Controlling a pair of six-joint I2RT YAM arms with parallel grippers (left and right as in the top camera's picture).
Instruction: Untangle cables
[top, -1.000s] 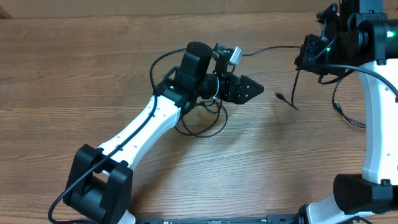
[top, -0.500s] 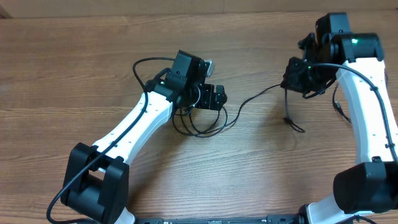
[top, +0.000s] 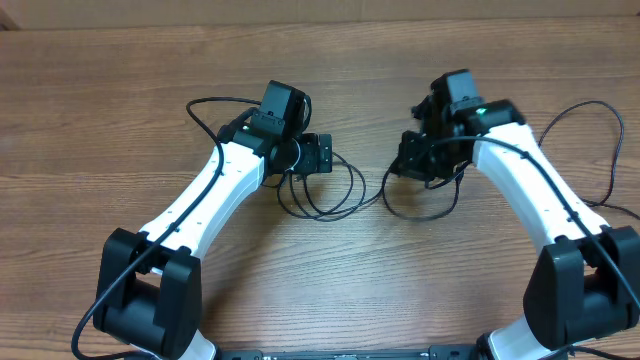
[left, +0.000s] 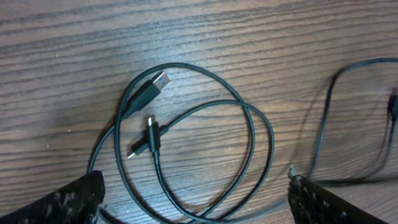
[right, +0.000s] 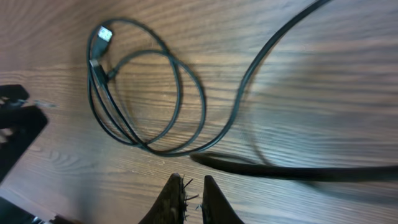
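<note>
Down on the wooden table (top: 120, 80), the cables (top: 322, 205) are lying in a loose pile of overlapping loops, sitting between the two arms and closer to the left one. One strand is snaking out of the pile to the right and climbing up to the right gripper (top: 410, 168), with another loop drooping onto the wood just below it. The left gripper (top: 322, 155) is hovering over the upper left edge of the coil. From the left wrist cam its fingers (left: 68, 202) are sitting wide apart at the bottom corners, gripping nothing, with the loops lying on the table beyond them. Inside that coil a USB-A plug (left: 149, 89) is pointing up and to the right, and a small plug (left: 151, 127) is lying just below it, crossing over one strand. Over on the right wrist cam, the fingertips (right: 173, 196) are squeezing nearly together with just a sliver of gap. A blurry dark strand is running off from right by them toward the right edge, but that gripper is holding nothing. Rest of the coil is lying flat farther out, well apart from those fingertips.
</note>
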